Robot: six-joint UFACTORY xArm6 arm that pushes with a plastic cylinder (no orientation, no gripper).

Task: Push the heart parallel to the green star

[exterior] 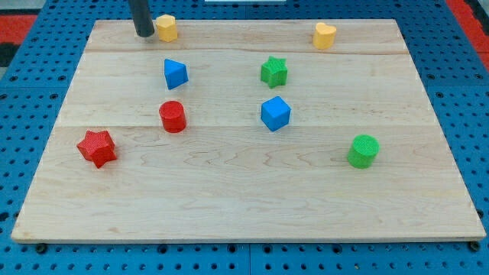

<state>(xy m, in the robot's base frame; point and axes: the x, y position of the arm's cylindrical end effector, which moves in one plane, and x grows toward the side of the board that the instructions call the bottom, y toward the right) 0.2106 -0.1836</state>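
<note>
The yellow heart lies near the view's top edge of the wooden board, right of centre. The green star lies below and to the left of it. My tip stands at the view's top left, just left of a yellow hexagonal block, far to the left of the heart. The rod runs up out of the view.
A blue triangular block, a red cylinder, a red star, a blue cube and a green cylinder lie on the board. Blue pegboard surrounds it.
</note>
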